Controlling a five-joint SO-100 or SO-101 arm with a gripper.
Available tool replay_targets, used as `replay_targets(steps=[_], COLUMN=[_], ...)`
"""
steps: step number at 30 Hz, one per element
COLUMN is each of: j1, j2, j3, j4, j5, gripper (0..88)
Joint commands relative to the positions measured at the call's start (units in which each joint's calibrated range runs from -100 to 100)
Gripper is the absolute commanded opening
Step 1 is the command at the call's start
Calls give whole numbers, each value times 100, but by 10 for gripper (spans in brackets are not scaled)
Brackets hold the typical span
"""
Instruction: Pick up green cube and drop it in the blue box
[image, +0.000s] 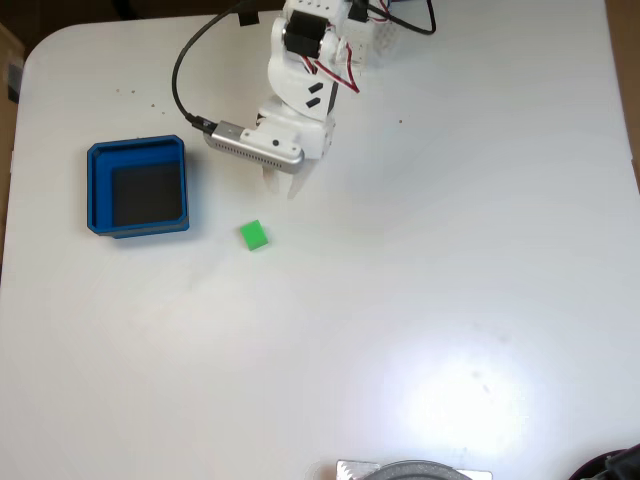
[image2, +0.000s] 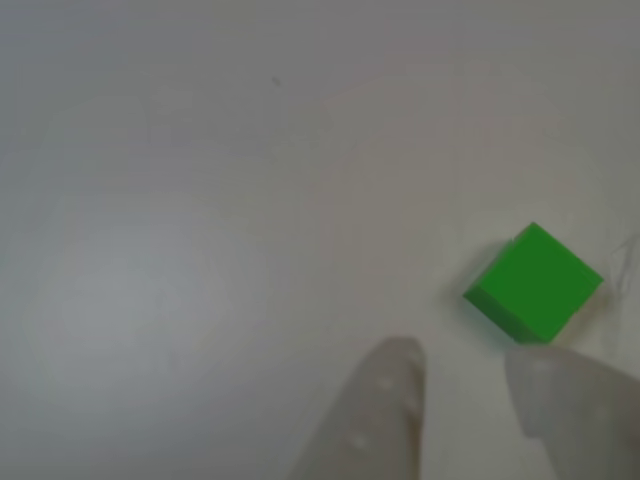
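Gripper (image: 283, 186): fingers slightly spread, holding nothing, above the table.
Cube (image: 254, 235): on the table, near the blue box (image: 97, 190), to its right in the fixed view.
Bearing: cube (image2: 535, 283) lies just ahead and right of the fingertips (image2: 385, 385).

A white table (image: 420, 300) with rounded corners carries a green cube (image: 254, 235) near its middle. A blue box (image: 137, 186), square with a dark inner floor, sits on the table to the cube's left in the fixed view, apart from it. The arm's white base (image: 375, 35) stands at the table's far edge.
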Motion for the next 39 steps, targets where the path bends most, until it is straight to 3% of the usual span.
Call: replay_targets(steps=[1, 5, 13, 24, 31, 39], j1=[162, 300, 467, 635, 651, 635], j2=[376, 836, 1563, 2031, 2065, 2031], j3=[-729, -1043, -1716, -2012, -1994, -1976], j4=[102, 102, 77, 93, 93, 85], j5=[-20, -59, -708, -781, -1201, -1206], gripper=[24, 24, 24, 24, 24, 24])
